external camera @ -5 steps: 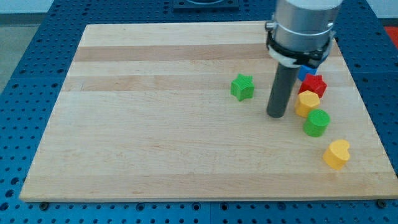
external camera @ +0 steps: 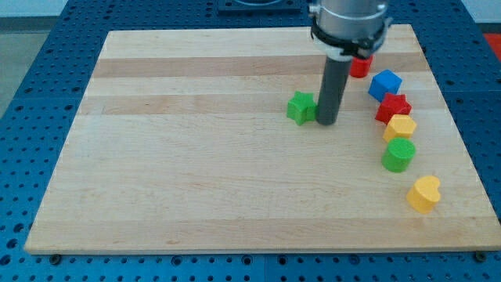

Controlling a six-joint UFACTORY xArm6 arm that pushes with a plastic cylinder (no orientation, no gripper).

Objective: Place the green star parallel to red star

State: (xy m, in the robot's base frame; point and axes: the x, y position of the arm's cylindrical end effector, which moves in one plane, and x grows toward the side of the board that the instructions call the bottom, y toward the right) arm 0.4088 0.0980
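The green star (external camera: 300, 107) lies on the wooden board (external camera: 196, 172), right of the middle. My tip (external camera: 327, 122) touches the board just right of the green star, against its right side. The red star (external camera: 393, 107) lies further to the view's right, in a column of blocks near the board's right edge.
Near the right edge, from top to bottom: a red block (external camera: 360, 66) partly behind the arm, a blue cube (external camera: 384, 84), the red star, a yellow hexagon-like block (external camera: 400, 127), a green cylinder (external camera: 398, 154) and a yellow heart (external camera: 424, 193).
My tip has moved left and up, from beside the yellow block to the green star's right side. The green star has shifted slightly left. The blue cube and a red block now show.
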